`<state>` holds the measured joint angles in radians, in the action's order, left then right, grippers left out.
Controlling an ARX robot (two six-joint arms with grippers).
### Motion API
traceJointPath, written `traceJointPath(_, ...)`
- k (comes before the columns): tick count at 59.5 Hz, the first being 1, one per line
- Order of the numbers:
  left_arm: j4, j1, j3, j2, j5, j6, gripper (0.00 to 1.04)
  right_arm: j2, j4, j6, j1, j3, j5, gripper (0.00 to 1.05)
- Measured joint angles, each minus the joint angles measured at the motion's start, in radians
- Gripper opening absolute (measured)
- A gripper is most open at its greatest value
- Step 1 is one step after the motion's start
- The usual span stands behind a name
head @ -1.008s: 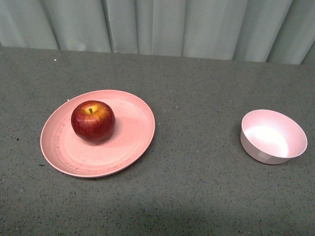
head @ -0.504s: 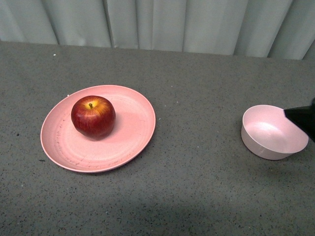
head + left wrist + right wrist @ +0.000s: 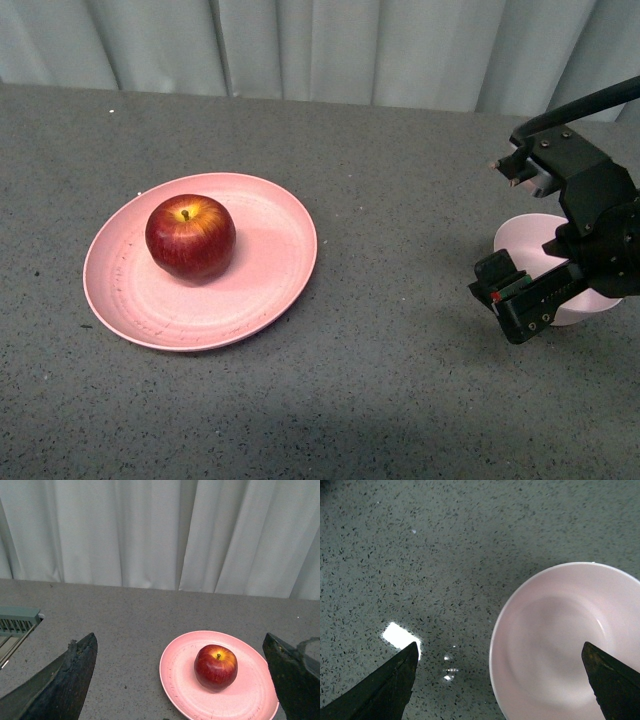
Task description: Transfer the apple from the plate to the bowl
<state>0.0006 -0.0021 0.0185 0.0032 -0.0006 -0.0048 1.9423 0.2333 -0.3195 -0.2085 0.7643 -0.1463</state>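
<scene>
The dark-red apple [image 3: 190, 237] sits upright on the salmon-pink plate [image 3: 250, 290] at the left of the table. The pale pink bowl [image 3: 522, 242] stands at the right, empty. My right gripper [image 3: 505, 230] is open and hovers over the bowl's left side, hiding part of it. In the right wrist view the bowl [image 3: 560, 645] lies below the open gripper [image 3: 499, 650]. My left gripper [image 3: 179, 645] is open and out of the front view. Its wrist view shows the apple [image 3: 215, 666] on the plate [image 3: 180, 685] ahead, between the spread fingers and well apart from them.
The table top [image 3: 400, 380] is dark grey and speckled. A pale curtain [image 3: 320, 45] hangs along its far edge. A grey slotted object [image 3: 15, 625] shows at the side in the left wrist view.
My right arm has come in from the right and now hovers over the bowl. The apple, plate and bowl have stayed where they were.
</scene>
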Motion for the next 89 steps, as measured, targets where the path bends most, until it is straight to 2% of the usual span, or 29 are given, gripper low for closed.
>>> traceJointPath(7, 0.0, 0.0, 0.0, 0.0, 0.0, 0.0, 0.98, 0.048, -0.022, 0.0, -0.006, 0.027, 0.018, 0.95)
traceJointPath(11, 0.0, 0.0, 0.0, 0.0, 0.0, 0.0, 0.98, 0.067, -0.026, 0.0, -0.006, 0.039, 0.038, 0.88)
traceJointPath(18, 0.0, 0.0, 0.0, 0.0, 0.0, 0.0, 0.98, 0.097, -0.039, 0.0, -0.004, 0.064, 0.043, 0.65)
traceJointPath(33, 0.0, 0.0, 0.0, 0.0, 0.0, 0.0, 0.98, 0.101, -0.047, 0.0, -0.002, 0.079, 0.047, 0.29)
traceJointPath(36, 0.0, 0.0, 0.0, 0.0, 0.0, 0.0, 0.98, 0.101, -0.048, 0.0, -0.002, 0.079, 0.04, 0.19)
traceJointPath(43, 0.0, 0.0, 0.0, 0.0, 0.0, 0.0, 0.98, 0.1, -0.051, -0.005, -0.002, 0.079, 0.042, 0.02)
traceJointPath(52, 0.0, 0.0, 0.0, 0.0, 0.0, 0.0, 0.98, 0.07, -0.068, -0.005, -0.002, 0.08, 0.02, 0.01)
traceJointPath(60, 0.0, 0.0, 0.0, 0.0, 0.0, 0.0, 0.98, 0.008, -0.094, 0.037, -0.016, 0.08, -0.089, 0.01)
traceJointPath(68, 0.0, 0.0, 0.0, 0.0, 0.0, 0.0, 0.98, -0.06, -0.105, 0.081, -0.071, 0.092, -0.216, 0.01)
traceJointPath(80, 0.0, 0.0, 0.0, 0.0, 0.0, 0.0, 0.98, -0.015, -0.111, 0.133, -0.177, 0.122, -0.266, 0.01)
traceJointPath(89, 0.0, 0.0, 0.0, 0.0, 0.0, 0.0, 0.98, 0.036, -0.108, 0.153, -0.212, 0.157, -0.258, 0.01)
